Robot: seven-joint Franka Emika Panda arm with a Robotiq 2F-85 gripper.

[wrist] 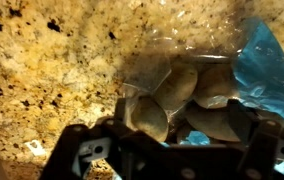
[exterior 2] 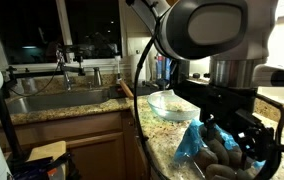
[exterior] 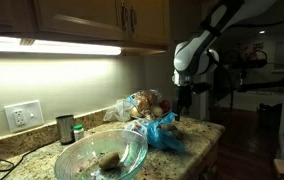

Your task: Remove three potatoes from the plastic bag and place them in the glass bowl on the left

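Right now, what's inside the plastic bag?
Brown potatoes show through the clear bag, at least three. The open claw covers the lower ones, and the bag's blue part hides anything beneath it, so I cannot count them all.

no readable text, labels, brands, numbers or signs anywhere

An exterior view sits low at counter level, near the glass bowl, facing the backsplash. An exterior view peeks from right behind the arm toward the sink. Wrist view looks down, super close on the plastic bag. Both exterior views catch bowl and bag.
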